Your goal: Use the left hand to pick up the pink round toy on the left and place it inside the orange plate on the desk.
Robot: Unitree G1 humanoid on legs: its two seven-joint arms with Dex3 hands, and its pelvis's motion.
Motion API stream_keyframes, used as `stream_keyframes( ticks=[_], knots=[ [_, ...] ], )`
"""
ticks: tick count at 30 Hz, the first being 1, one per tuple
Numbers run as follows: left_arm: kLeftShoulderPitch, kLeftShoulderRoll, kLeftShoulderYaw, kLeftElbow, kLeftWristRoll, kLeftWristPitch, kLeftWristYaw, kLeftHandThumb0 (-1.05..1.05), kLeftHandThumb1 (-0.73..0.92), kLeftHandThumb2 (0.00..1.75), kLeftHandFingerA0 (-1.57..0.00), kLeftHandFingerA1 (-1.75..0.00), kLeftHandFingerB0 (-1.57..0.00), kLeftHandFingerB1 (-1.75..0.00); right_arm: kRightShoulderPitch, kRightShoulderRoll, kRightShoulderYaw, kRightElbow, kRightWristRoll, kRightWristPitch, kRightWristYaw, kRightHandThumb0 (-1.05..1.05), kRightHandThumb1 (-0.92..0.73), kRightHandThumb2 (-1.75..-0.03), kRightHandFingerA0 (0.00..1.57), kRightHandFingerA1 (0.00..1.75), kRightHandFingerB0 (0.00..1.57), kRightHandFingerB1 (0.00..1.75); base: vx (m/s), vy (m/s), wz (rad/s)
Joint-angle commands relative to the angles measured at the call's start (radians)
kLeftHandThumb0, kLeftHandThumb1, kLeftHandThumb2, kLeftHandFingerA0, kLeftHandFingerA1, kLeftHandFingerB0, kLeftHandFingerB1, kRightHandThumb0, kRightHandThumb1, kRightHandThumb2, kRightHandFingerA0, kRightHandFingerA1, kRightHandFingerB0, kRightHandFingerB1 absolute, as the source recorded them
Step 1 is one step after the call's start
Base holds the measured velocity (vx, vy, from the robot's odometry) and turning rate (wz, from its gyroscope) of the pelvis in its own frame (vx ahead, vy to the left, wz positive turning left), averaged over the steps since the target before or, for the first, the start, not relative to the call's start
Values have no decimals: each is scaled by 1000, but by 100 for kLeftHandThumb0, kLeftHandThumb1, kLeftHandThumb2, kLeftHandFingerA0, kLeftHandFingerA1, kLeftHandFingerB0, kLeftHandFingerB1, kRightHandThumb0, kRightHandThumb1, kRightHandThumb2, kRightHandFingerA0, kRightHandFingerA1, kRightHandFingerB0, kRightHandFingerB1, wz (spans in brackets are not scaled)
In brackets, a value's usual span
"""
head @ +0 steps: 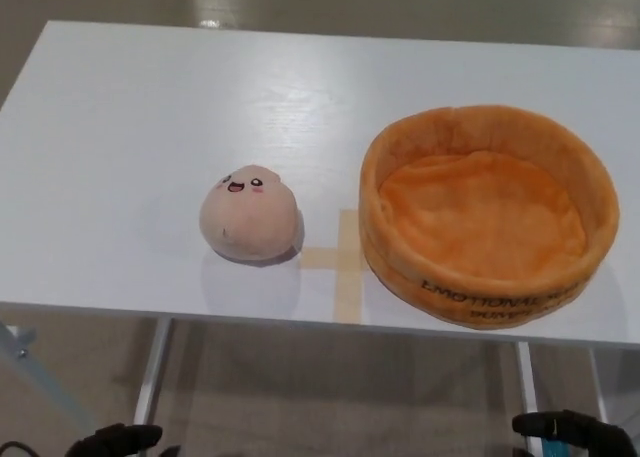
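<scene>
head view, looking down on a white desk (150, 127).

toy (249, 215): pink, round, plush. small face stitched on its upper side, open mouth, two dark eyes, pink cheeks. sits on the desk left of centre, near the front edge. nothing touches it. it casts a soft shadow to its front and right.

plate (600, 202): orange, plush, round, with a high padded wall, more like a shallow basket. stands on the right of the desk, well apart from the toy. inside is bare orange fabric. dark lettering runs along the front wall, upright to the camera; the top line looks like "emotional", the second line too small and bent to read.

tape cross (345, 262): pale tan, stuck flat on the desk between toy and plate, its right arm running up to the plate's wall.

left hand (115, 441): black, only the top shows at the bottom edge, below the desk's front edge. cannot tell how its fingers stand.

right hand (575, 434): black, at the bottom right corner, also below the desk edge. only a part shows; finger state cannot be told.

white desk legs (152, 372) show under the front edge; beige floor below.
</scene>
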Motion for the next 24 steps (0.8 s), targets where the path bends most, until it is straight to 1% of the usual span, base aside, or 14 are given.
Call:
stream_keyframes(
  ticks=[1, 5, 6, 7, 8, 12, 13, 14, 15, 16, 17, 18, 19, 24],
  knots=[
    [11, 10, 10, 26, 11, -67, -10, -59, 59, 65, -56, -45, -49, -41, 10, 3, -15, 23, 12, -55, -10, -16, -26, -94, 87, 93, 80, 90, 0, 0, 0],
    [16, 16, 4, 30, 18, -80, -43, -54, 66, 60, -49, -39, -46, -37, 14, 1, -12, 27, 4, -63, -10, -18, -26, -94, 85, 91, 78, 89, 0, 0, 0],
    [15, 20, -3, 33, 24, -79, -55, -61, 53, 88, -42, -53, -32, -46, 13, 2, -20, 28, 13, -60, -8, -15, -28, -95, 86, 92, 78, 88, 0, 0, 0],
    [20, 21, -4, 33, 25, -87, -63, -56, 50, 89, -42, -55, -28, -46, 16, 2, -20, 28, 11, -62, -10, -16, -27, -95, 87, 93, 79, 89, 0, 0, 0],
    [25, 23, -4, 33, 23, -90, -71, -59, 60, 60, -45, -38, -39, -34, 20, 3, -20, 29, 11, -63, -12, -16, -27, -95, 89, 94, 81, 91, 0, 0, 0],
    [42, 31, -8, 27, 24, -99, -112, -58, 62, 60, -40, -36, -35, -32, 31, 3, -23, 31, 12, -72, -11, -16, -28, -95, 88, 94, 79, 90, 0, 0, 0],
    [51, 42, -22, 18, 36, -116, -141, -49, 60, 59, -33, -35, -31, -31, 31, 3, -24, 31, 12, -67, -15, -16, -33, -88, 83, 97, 74, 95, 0, 0, 0],
    [55, 46, -28, 14, 40, -124, -153, -49, 60, 59, -33, -35, -31, -31, 31, 3, -24, 31, 11, -65, -17, -16, -33, -88, 83, 97, 74, 95, 0, 0, 0],
    [70, 57, -42, 4, 47, -154, -200, -24, 40, 93, -11, -53, -10, -50, 34, 1, -25, 31, 11, -68, -15, -19, -34, -87, 83, 99, 73, 95, 0, 0, 0],
    [77, 63, -49, -1, 47, -167, -221, -24, 40, 93, -11, -53, -10, -50, 35, 1, -26, 31, 11, -70, -14, -19, -34, -87, 83, 99, 73, 95, 0, 0, 0],
    [92, 74, -60, -19, 46, -188, -265, -45, 48, 64, -14, -36, -14, -32, 32, 0, -27, 31, 10, -68, -19, -20, -35, -87, 81, 103, 71, 95, 0, 0, 0],
    [110, 84, -68, -39, 44, -204, -295, -26, 41, 91, -1, -49, 0, -47, 29, -1, -33, 32, 15, -65, -20, -20, -36, -86, 77, 106, 67, 92, 0, 0, 0],
    [134, 98, -71, -65, 38, -223, -319, -45, 50, 64, -8, -25, -11, -29, 28, 0, -41, 32, 22, -68, -21, -24, -37, -86, 71, 120, 59, 94, 0, 0, 0],
    [204, 141, -77, -165, 16, -257, -391, -41, 54, 58, -7, -24, -10, -24, 26, -2, -45, 32, 17, -72, -34, -26, -40, -84, 71, 117, 54, 89, 0, 0, 0]
  ],
)
